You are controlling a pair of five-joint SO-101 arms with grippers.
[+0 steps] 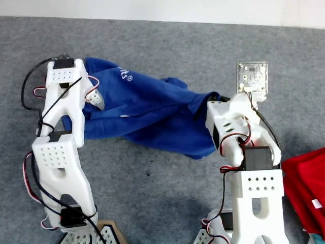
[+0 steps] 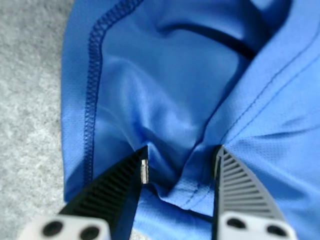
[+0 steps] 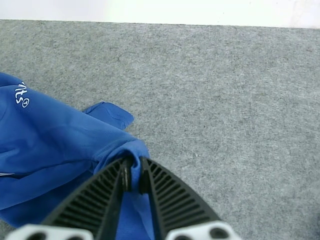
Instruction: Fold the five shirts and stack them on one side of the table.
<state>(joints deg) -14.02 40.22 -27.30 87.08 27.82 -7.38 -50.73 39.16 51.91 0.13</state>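
Note:
A blue shirt (image 1: 147,112) lies rumpled on the grey table, stretched between the two arms. My left gripper (image 1: 96,99) sits at its left end; in the left wrist view that gripper (image 2: 180,160) is open, with a bunched fold of the blue shirt (image 2: 175,75) between its spread fingers. My right gripper (image 1: 212,104) is at the shirt's right end. In the right wrist view it (image 3: 134,167) is shut on a pinched edge of the blue shirt (image 3: 50,145), which trails away from the fingertips.
A red shirt (image 1: 304,183) lies at the table's right edge, beside the right arm's base. Bare grey table (image 1: 152,193) runs between the arm bases and along the back (image 3: 225,90).

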